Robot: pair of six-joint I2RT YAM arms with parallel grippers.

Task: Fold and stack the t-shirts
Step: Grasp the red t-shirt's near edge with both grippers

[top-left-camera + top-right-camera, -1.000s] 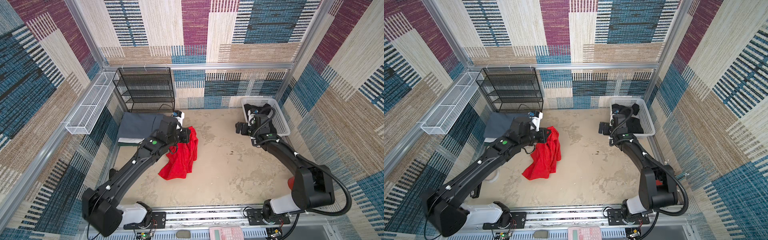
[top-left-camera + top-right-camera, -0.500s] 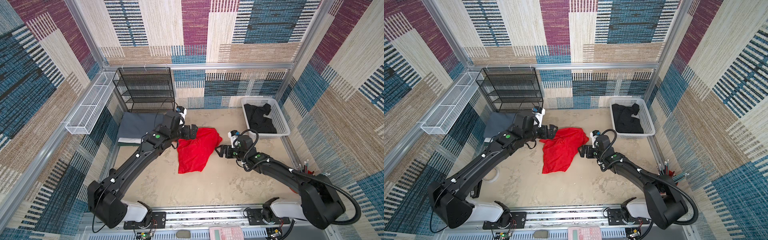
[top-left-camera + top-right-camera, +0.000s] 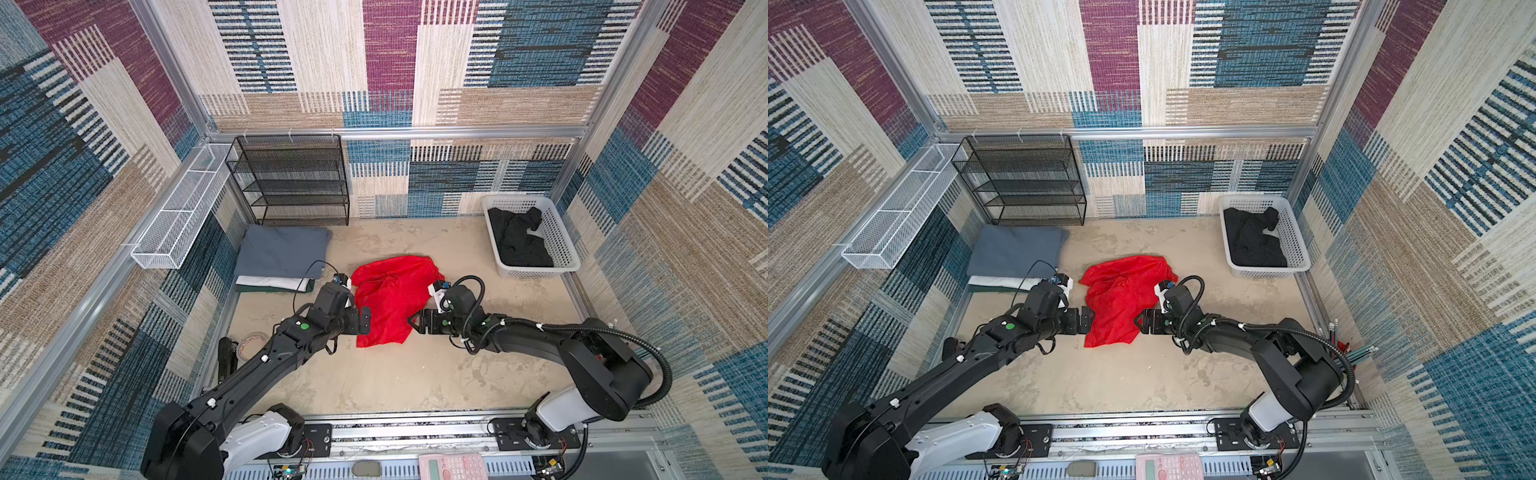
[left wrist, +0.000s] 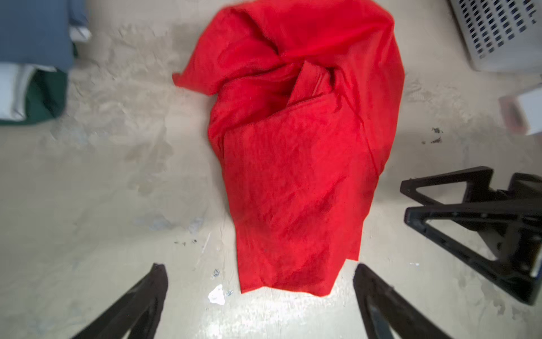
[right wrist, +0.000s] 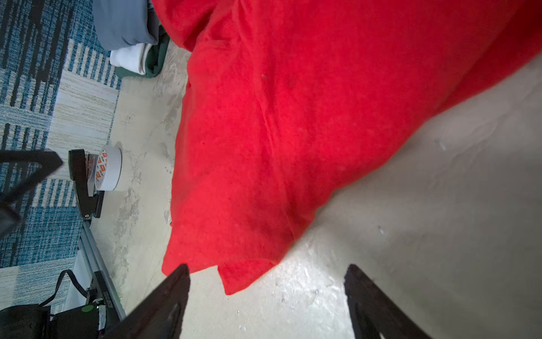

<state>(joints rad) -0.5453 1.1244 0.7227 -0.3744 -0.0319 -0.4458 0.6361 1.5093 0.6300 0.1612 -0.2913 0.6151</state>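
Red shirt [image 3: 390, 299] crumpled mid-frame on beige floor [image 3: 374, 382], patterned walls [image 3: 390, 62] around.
Long axis runs upper right to lower left; left gripper [image 3: 365, 321] and right gripper [image 3: 415, 323] gape empty.

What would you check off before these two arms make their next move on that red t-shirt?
1. The left pincer is open and empty: ok.
2. The right pincer is open and empty: ok.
3. Both sit beside the near end of the red t-shirt, one on each side: ok.
4. The red t-shirt lies flat, ready to fold: not ok, it is a crumpled heap on the table.
5. Its collar and sleeves can be found: cannot tell, folds hide them.
6. The folded stack, with the grey t-shirt on top, is apart from the red cloth: ok.
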